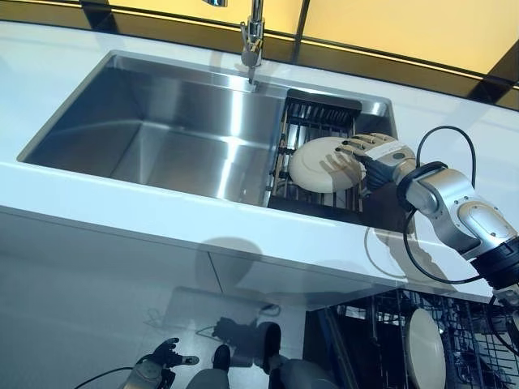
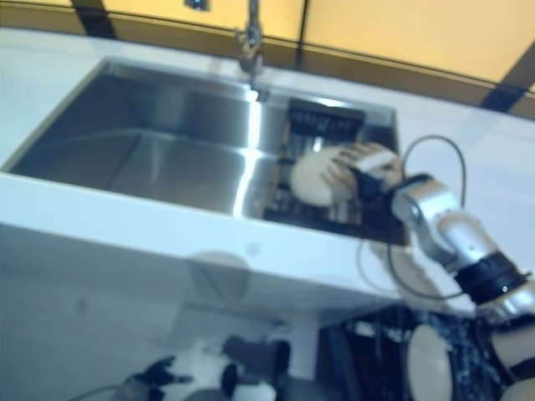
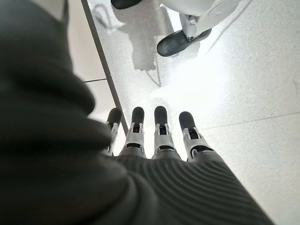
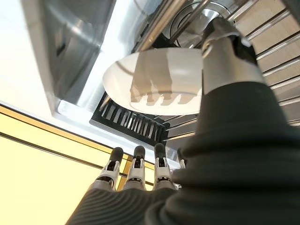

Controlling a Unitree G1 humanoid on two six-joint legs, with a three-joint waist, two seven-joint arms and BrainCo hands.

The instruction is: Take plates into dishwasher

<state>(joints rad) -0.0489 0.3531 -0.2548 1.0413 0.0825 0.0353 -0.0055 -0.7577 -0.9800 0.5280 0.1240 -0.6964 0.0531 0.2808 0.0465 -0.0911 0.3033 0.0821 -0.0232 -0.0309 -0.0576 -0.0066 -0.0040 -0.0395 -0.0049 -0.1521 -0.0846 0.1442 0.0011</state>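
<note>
A cream plate [image 1: 320,164] leans on the dark wire rack [image 1: 316,121] at the right end of the sink. My right hand [image 1: 381,154] reaches in from the right and is open. Its straight fingers [image 4: 136,164] extend over the plate's right part, and the thumb [image 4: 225,51] stands apart by the plate's rim [image 4: 154,79]. The fingers cast a shadow on the plate. Another cream plate [image 1: 426,348] stands upright in the dishwasher rack [image 1: 381,324] at the lower right. My left hand [image 3: 159,136] hangs low by the floor, open and holding nothing.
The steel sink basin [image 1: 162,130] lies to the left of the rack, with a faucet [image 1: 254,36] at its back edge. A white counter [image 1: 243,235] runs along the front, above the open dishwasher.
</note>
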